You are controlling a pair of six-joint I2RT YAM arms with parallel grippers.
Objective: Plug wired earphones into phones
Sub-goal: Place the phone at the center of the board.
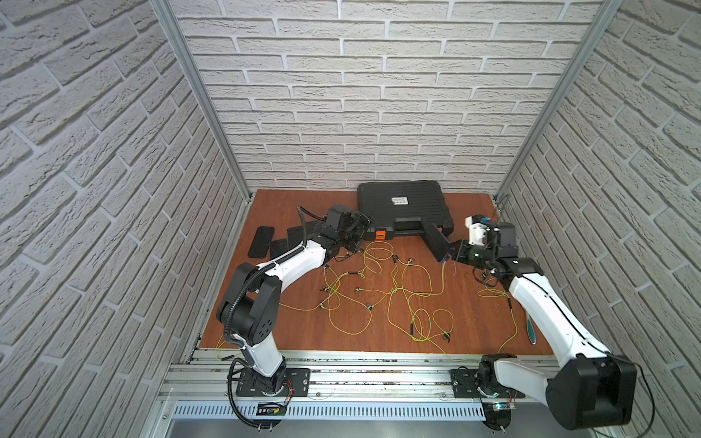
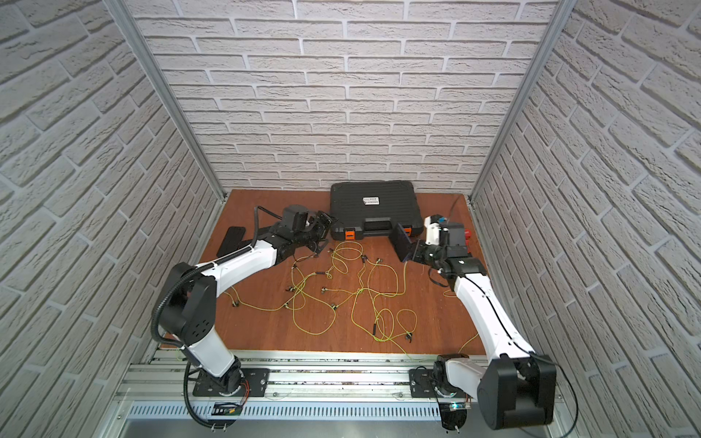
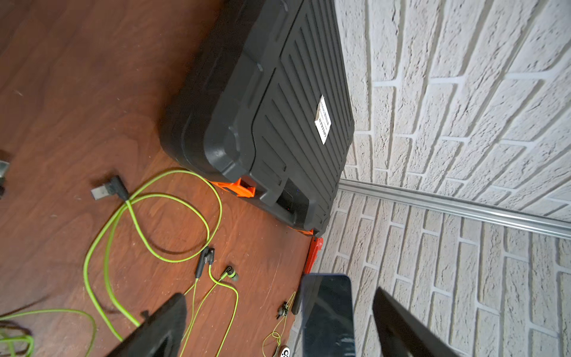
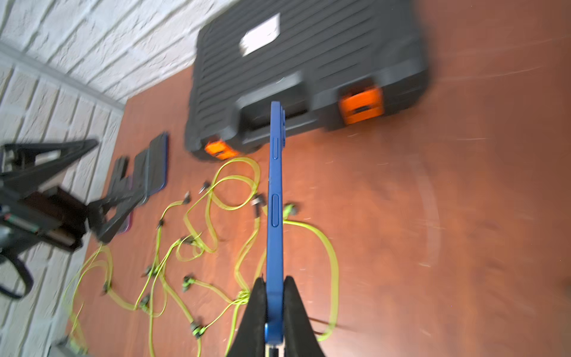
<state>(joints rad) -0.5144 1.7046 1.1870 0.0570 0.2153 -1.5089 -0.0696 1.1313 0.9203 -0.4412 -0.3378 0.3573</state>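
Your right gripper (image 4: 273,281) is pinching one short end of a blue-edged phone (image 4: 275,191). Its jaws are closed flat on the glass faces, and it is holding the phone in the air, edge-on, over the right half of the desk. The phone's free end is pointing toward the black case (image 1: 402,204), which is lying at the middle of the back edge.

Your left gripper (image 3: 279,293) is spread wide and carrying nothing. It is hovering just off the case's front left corner.

The other phones (image 1: 288,242) are lying together near the left edge, toward the back. The earphones (image 4: 239,160) are sprawling in a loose yellow-green tangle across the middle of the desk, and one dark angled plug (image 3: 108,189) is lying on the wood near the open left gripper.

The phone is likely rigid, slick and fairly heavy, so gripped at one end it may pivot when pushed. The cables are probably light, limp and quick to snag. You are better off taking the stiff plug body, leaving its metal tip clear, never the cord.
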